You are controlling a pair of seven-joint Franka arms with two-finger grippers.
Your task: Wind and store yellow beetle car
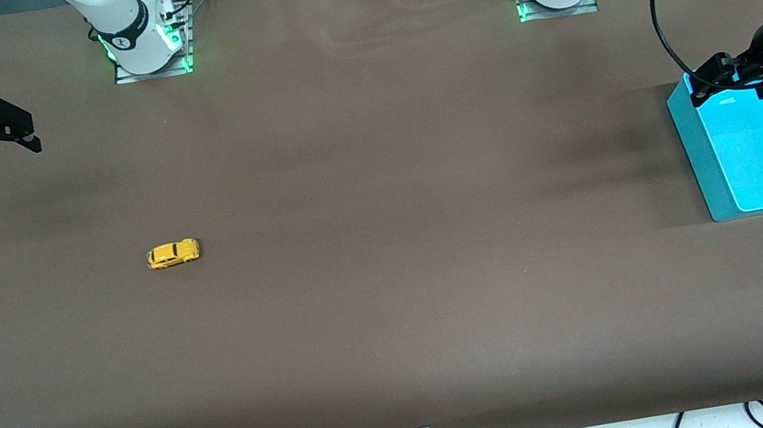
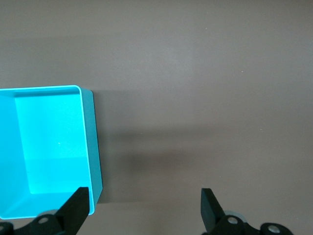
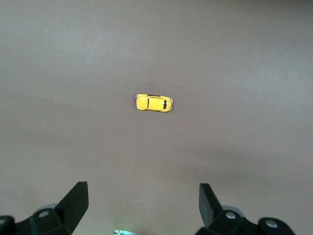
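Yellow beetle car [image 1: 173, 254] sits on its wheels on the brown table [image 1: 398, 305], toward the right arm's end, open cloth on every side of it. Cyan bin [image 1: 718, 186] sits at the left arm's end, close to the table edge — only bare floor visible inside. Left gripper [image 1: 707, 82] hangs over the bin's rim on the robots' side, fingers [image 2: 78, 205] spread, holding nothing. Right gripper [image 1: 17, 129] is up over the table's right-arm end, well apart from the car — jaws apart, empty.
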